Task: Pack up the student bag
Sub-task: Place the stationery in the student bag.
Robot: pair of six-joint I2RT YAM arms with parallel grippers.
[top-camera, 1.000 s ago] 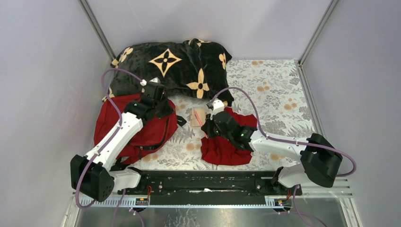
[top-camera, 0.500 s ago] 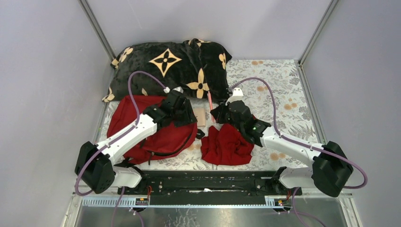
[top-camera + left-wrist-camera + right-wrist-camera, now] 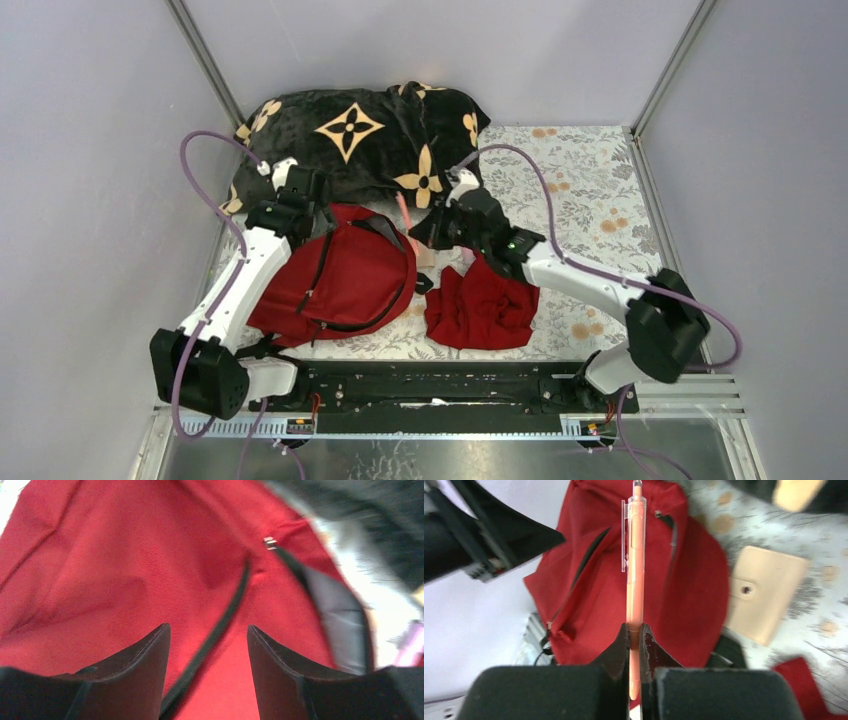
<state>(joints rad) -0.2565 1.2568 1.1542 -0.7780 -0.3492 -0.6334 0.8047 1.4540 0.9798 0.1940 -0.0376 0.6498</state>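
Gripping the pen (image 3: 634,570) tight in my right fingers (image 3: 616,652), I judge packing barely begun. The student bag (image 3: 350,285) lies left-centre on the worktop (image 3: 590,170), with my left fingers (image 3: 145,665) spread open just over its zipper. A tan case (image 3: 761,595) and red cloth (image 3: 480,310) lie outside it. The blanket (image 3: 360,140) crowds the far edge, and the right side looks roomy.

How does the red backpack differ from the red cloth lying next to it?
The student bag is larger, the red cloth smaller. The bag has black zipper lines and dark straps; the cloth is plain and crumpled. The bag lies left of the cloth. Both are red fabric on the floral table cover.
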